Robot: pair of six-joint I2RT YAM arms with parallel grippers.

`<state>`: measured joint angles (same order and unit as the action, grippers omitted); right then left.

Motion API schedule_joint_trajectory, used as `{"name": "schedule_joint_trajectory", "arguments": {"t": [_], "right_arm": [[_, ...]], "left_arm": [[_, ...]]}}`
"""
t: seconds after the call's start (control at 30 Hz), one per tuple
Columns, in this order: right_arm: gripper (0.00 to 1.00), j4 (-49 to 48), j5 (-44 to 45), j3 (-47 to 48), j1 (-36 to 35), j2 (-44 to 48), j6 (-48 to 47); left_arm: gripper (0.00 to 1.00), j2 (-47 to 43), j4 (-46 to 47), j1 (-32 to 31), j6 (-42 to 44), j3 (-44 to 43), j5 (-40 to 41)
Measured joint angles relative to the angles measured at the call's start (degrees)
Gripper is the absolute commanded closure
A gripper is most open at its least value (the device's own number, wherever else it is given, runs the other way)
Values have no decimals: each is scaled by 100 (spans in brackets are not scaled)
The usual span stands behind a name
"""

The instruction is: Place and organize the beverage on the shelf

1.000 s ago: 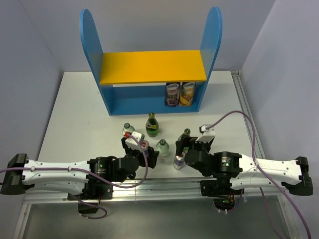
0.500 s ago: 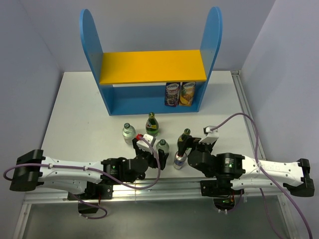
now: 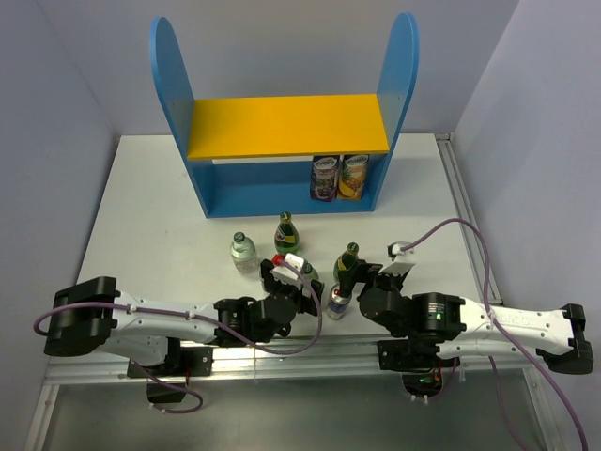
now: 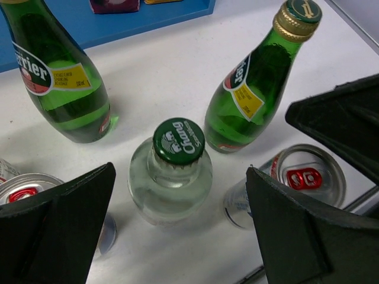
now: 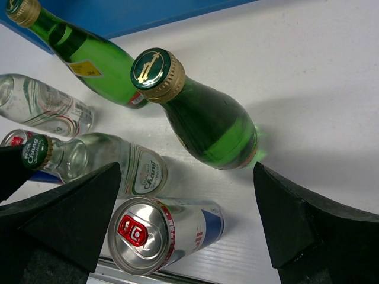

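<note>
The blue shelf [image 3: 282, 193] with its yellow upper board stands at the back of the table. Six drinks stand in front of it. In the left wrist view a clear bottle [image 4: 176, 177] with a green cap stands between my left fingers. Two green bottles [image 4: 62, 80] [image 4: 251, 89] stand behind it, and a can stands on each side [image 4: 299, 177] [image 4: 23, 192]. My left gripper [image 4: 180, 231] [image 3: 296, 279] is open around the clear bottle without touching it. My right gripper [image 5: 189, 225] [image 3: 344, 284] is open over a blue-silver can [image 5: 163, 231], with a green bottle [image 5: 207, 118] just beyond.
Two fruit-printed containers [image 3: 338, 177] stand on the shelf's lower tier at the right. A second clear bottle [image 3: 243, 252] stands left of the cluster. The two grippers are close together over the drinks. A metal rail [image 3: 310, 352] runs along the table's near edge.
My left gripper has moved right, from beside the left clear bottle to straddling the middle clear bottle. My right gripper has shifted slightly forward over the can.
</note>
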<state>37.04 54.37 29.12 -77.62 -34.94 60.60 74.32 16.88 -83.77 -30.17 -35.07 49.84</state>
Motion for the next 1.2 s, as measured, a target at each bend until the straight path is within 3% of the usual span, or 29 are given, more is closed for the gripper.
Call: {"name": "schedule_joint_trajectory", "arguments": {"t": [0.1,0.27,0.4,0.53,0.6,0.73,1.2], "right_arm": [[0,-37,-2,-42,0,0,-4],[0,-63,-9,-66,0,48,-22],[0,-118,-11,-98,0,127,-39],[0,-122,-33,-144,0,138,-44],[0,-138,-42,-144,0,146,-48],[0,-157,-48,-153,0,208,-70],[0,-280,-87,-223,0,387,-173]], "left_arm": [[2,177,153,103,96,-42,-2],[14,400,323,262,212,-184,-2],[33,503,402,302,262,-289,2],[69,588,446,317,365,-389,103],[74,658,444,334,402,-487,199],[100,828,435,350,391,-649,199],[100,841,-212,350,295,-931,260]]}}
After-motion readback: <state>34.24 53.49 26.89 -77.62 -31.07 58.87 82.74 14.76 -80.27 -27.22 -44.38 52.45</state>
